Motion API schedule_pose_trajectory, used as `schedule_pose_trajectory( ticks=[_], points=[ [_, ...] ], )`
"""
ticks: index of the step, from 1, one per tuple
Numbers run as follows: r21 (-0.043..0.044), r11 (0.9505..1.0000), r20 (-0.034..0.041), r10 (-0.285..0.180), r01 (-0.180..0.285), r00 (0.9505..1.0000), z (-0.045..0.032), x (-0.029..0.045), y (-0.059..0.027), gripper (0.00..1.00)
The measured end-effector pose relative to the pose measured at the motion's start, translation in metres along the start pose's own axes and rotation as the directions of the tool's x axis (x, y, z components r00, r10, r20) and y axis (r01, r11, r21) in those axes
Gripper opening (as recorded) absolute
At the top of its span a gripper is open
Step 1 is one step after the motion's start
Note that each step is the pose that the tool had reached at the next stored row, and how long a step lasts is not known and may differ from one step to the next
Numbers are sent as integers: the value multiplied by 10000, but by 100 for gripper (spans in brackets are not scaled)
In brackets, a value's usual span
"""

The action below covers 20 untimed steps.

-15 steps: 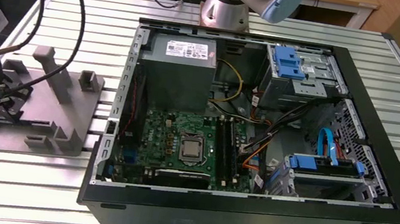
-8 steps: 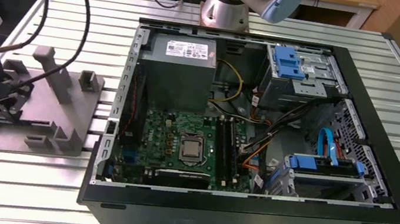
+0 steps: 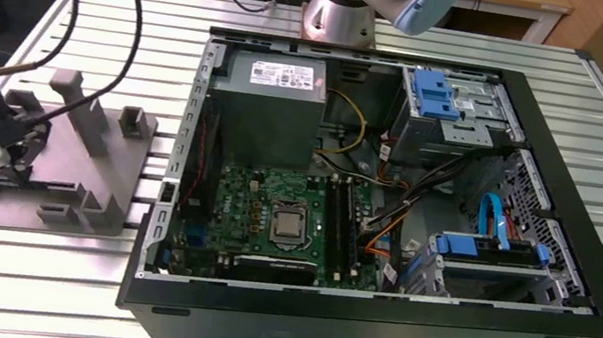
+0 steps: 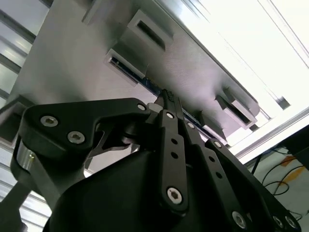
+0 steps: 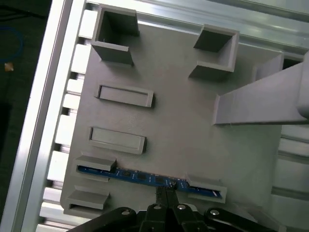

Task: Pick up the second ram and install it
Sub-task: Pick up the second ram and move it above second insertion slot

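The second ram [image 5: 140, 176] is a slim blue board standing on edge between two low supports of the grey holder tray [image 5: 174, 121]. In the second wrist view the ram [image 4: 147, 82] shows as a thin blue strip behind the fingers. My gripper [image 5: 164, 192] is right above the middle of the ram, its two fingertips pressed together at the board's top edge. The gripper [image 4: 168, 96] is shut, and it is not gripping the board. In the exterior view the gripper [image 3: 24, 147] hangs low over the tray [image 3: 96, 183] at the exterior view's left.
The open computer case [image 3: 394, 192] lies to the exterior view's right of the tray, with the motherboard [image 3: 270, 218] and its black memory slots [image 3: 340, 220] inside. Tall grey posts [image 3: 78, 104] rise from the tray close to the arm. Cables hang over the tray.
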<state>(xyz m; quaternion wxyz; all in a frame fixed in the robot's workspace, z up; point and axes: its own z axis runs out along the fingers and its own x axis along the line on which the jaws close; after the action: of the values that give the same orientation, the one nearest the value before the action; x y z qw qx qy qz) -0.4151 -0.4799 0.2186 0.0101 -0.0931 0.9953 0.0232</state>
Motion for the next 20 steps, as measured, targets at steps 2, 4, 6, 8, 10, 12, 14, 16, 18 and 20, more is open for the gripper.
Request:
schedule_pose_trajectory(
  ticks=[2,4,6,8,10,12,14,16,18,20],
  points=[
    [-6,9996,-11,-265,265,9996,0,0,0,10],
    [-12,9988,-22,-495,495,9988,0,0,0,10],
    [-20,9972,-33,-748,748,9972,0,0,0,10],
    [-27,9948,-44,-1016,1016,9948,0,0,0,10],
    [-36,9913,-56,-1317,1317,9913,1,0,0,10],
    [-44,9871,-68,-1598,1598,9871,1,0,0,10],
    [-54,9822,-79,-1880,1880,9821,1,0,0,10],
    [-63,9767,-89,-2146,2146,9767,1,0,0,10],
    [-71,9709,-99,-2393,2392,9709,1,0,0,10],
    [-79,9653,-107,-2612,2611,9652,1,0,0,10]
  ],
)
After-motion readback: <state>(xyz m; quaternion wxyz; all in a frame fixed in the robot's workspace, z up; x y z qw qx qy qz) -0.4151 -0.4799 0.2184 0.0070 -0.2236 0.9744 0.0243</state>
